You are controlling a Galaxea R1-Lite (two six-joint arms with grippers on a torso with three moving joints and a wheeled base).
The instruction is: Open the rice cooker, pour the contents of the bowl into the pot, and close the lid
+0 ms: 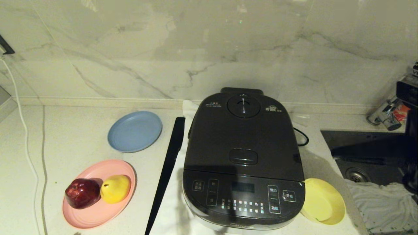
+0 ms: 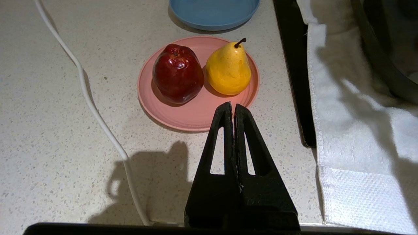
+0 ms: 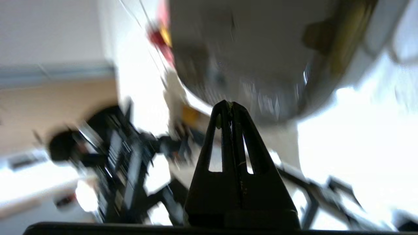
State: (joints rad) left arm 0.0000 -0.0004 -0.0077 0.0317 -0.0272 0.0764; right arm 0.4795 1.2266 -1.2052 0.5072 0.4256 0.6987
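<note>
The dark grey rice cooker (image 1: 243, 192) stands in the middle of the counter with its lid (image 1: 243, 133) down, so the pot is hidden. The yellow bowl (image 1: 323, 200) leans against the cooker's front right corner and its inside looks bare; no green contents show in it. My left gripper (image 2: 233, 105) is shut and empty, low over the counter just short of the pink plate (image 2: 196, 114), with the cooker's edge (image 2: 378, 49) off to one side. My right gripper (image 3: 230, 103) is shut, with a small green bit stuck on a finger (image 3: 218, 121); its surroundings are blurred. Only my right gripper shows in the head view.
A blue plate (image 1: 135, 131) lies left of the cooker; the pink plate (image 1: 98, 195) holds a red apple (image 1: 82, 193) and a yellow pear (image 1: 115, 188). A black strip (image 1: 166, 173) and white towel (image 2: 359, 130) flank the cooker. A white cable (image 2: 98, 114) runs at left; sink (image 1: 369, 156) at right.
</note>
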